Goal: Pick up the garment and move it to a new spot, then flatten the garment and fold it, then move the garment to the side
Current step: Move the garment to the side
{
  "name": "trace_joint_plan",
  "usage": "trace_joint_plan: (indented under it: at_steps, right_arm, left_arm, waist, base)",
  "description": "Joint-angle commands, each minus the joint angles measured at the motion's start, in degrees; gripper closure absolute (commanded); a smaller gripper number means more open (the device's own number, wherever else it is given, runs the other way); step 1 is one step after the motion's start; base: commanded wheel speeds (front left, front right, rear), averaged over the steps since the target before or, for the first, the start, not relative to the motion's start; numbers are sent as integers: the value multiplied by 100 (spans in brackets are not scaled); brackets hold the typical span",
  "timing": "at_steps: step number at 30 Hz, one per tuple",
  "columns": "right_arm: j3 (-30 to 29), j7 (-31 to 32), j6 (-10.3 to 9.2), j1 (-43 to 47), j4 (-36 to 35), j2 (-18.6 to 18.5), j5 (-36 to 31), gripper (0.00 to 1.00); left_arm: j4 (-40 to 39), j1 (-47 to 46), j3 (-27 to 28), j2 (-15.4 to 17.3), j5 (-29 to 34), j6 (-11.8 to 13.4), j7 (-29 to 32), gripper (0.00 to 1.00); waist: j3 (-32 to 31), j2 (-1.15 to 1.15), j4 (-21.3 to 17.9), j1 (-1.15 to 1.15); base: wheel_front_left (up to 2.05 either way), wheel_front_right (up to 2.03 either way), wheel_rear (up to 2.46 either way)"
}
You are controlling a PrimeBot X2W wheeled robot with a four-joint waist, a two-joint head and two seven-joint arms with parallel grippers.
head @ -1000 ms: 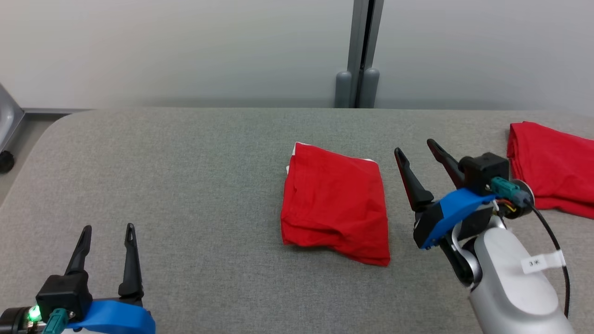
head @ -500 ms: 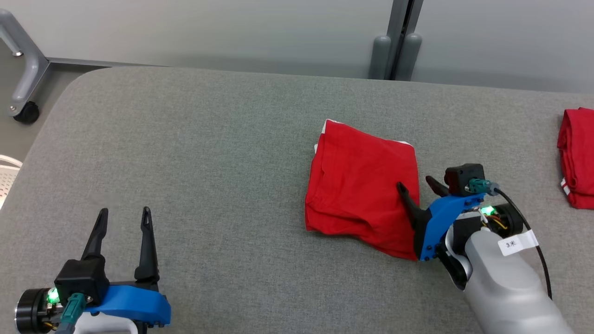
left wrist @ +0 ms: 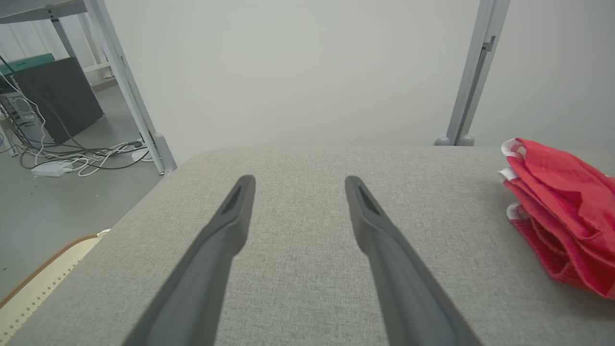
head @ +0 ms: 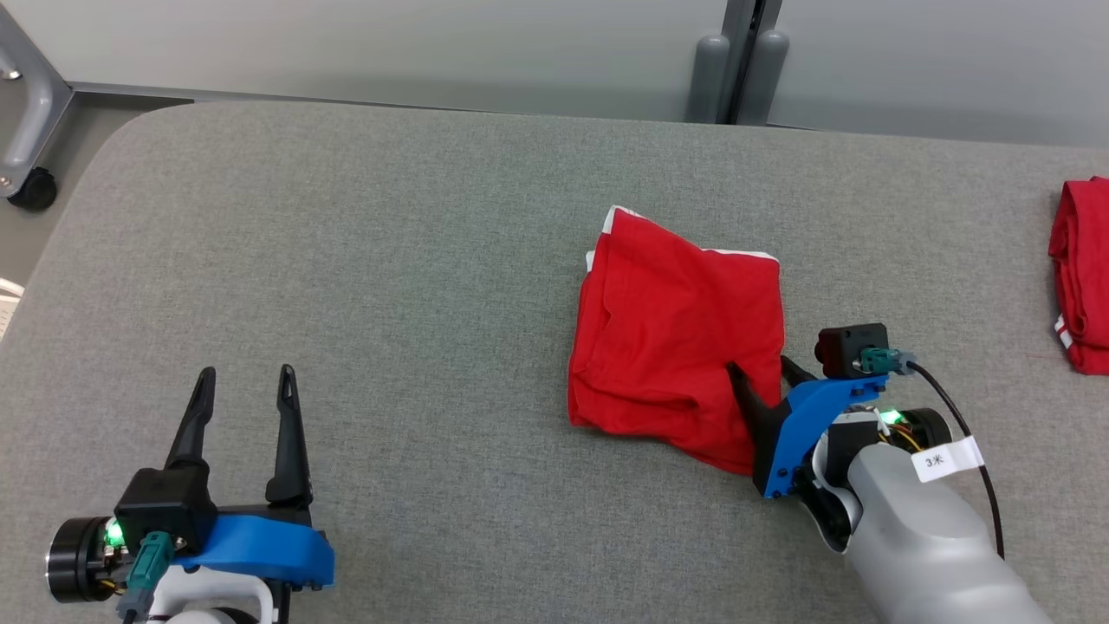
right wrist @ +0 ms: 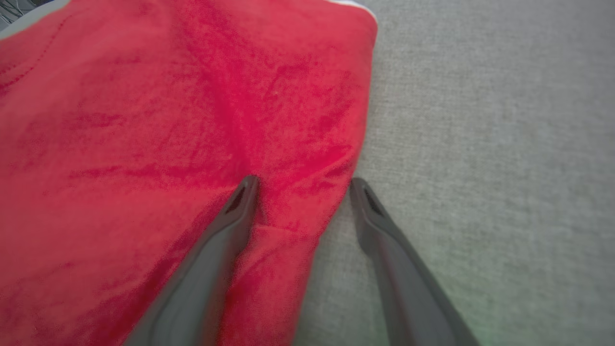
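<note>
folded red garment [head: 676, 338] judged light, soft and liable to slump; right gripper [head: 761, 366] stood wide astride its right edge, a sound place to pinch.

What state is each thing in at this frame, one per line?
garment: folded, slightly rumpled, lying on the table.
second garment: folded, lying at the far right.
right gripper: open, astride the garment's right edge, one finger over cloth, one beside it.
left gripper: open, empty, well apart from the garment.
</note>
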Motion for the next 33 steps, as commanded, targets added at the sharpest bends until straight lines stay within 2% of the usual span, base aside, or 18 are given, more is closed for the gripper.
trace_joint_plan:
  at_steps: [1, 2, 6, 11, 19, 26, 29, 33]
  right_arm:
    - [170, 154, 18, 27, 50, 122, 110, 59]
    - [233, 154, 17, 4, 29, 127, 191, 100]
    - [494, 114, 10, -171, -41, 43, 373, 100]
    - [1071, 51, 4, -491, -225, -410, 306, 100]
    - [2398, 273, 6, -1313, -825, -1550, 345, 100]
    - [3217, 346, 8, -2281, -1355, -2522, 751, 100]
    - [3483, 342, 8, -2594, -1463, -2852, 929, 100]
    - [3739, 364, 8, -2889, -1518, -3101, 1066, 100]
  left_arm:
    - [33, -98, -23, -1, -26, -3, -46, 0]
    - [36, -119, -32, -6, -24, 5, -47, 0]
    - [37, -115, -20, 20, -36, 39, -86, 0]
    - [11, -146, -24, 67, -24, 44, -135, 0]
    - [-165, -416, -131, 175, 95, 39, -102, 0]
    - [-566, -559, 6, 443, 276, 168, 19, 0]
    - [-834, -512, 112, 596, 344, 230, 142, 0]
    - [-1164, -474, 236, 765, 420, 293, 309, 0]
  waist:
    - [23, -1, 5, 0]
    - [35, -1, 5, 0]
    - [97, -1, -62, 0]
    - [208, -1, -250, 0]
    - [650, -1, -686, 0]
    - [1202, -1, -1366, 0]
    - [1375, -1, -1694, 0]
    - [1559, -1, -2002, 0]
  base:
    - [0, 0, 0]
    - [0, 0, 0]
    - [0, 0, 0]
    - [0, 0, 0]
    - [0, 0, 0]
    - [0, 0, 0]
    - [0, 0, 0]
    - [0, 0, 0]
